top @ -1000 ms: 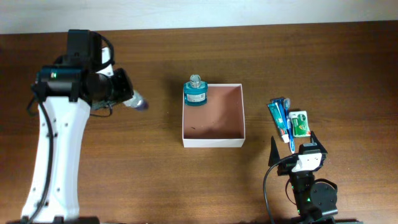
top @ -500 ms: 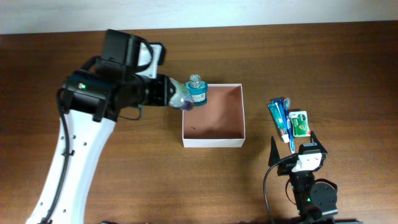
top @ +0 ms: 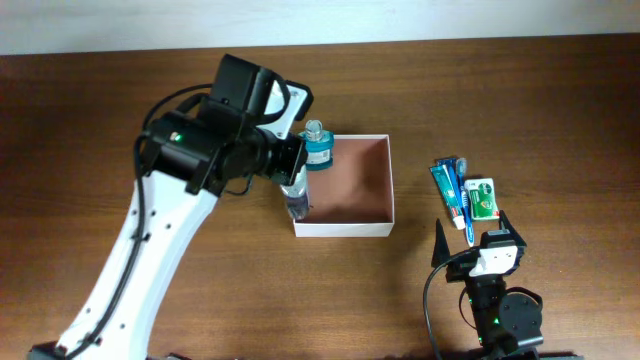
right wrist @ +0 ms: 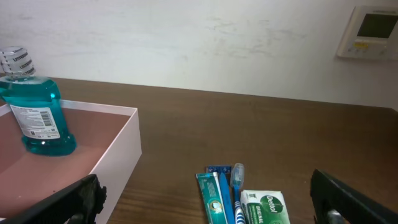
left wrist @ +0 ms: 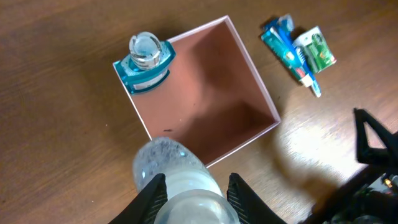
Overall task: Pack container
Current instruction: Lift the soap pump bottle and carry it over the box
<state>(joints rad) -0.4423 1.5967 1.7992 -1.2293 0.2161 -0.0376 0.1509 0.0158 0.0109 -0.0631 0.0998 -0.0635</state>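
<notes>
Wooden table [top: 520, 90]: fills the overhead frame and bears all the items.

Left arm [top: 150, 250]: reaches from the lower left up to the centre, wrist turned down over the container's left edge.

Container [top: 392, 185]: sits at the centre of the overhead view, open side up, its reddish-brown floor mostly bare.

Right gripper [top: 474, 240]: low in the lower right, fingers spread wide and empty. It appears parked clear of the work.

Left gripper [left wrist: 194, 186]: fingers clamped on a clear bottle [left wrist: 168, 165], nose down above the near-left wall, presumably lined up for lowering inside.

Teal mouthwash bottle [right wrist: 37, 115]: upright in the container's upper-left corner, leaving the rest of the floor free.

Toothpaste [top: 447, 190], Dettol soap [top: 484, 197] and toothbrush [top: 464, 205]: grouped on the table right of the container, apparently awaiting packing.
</notes>
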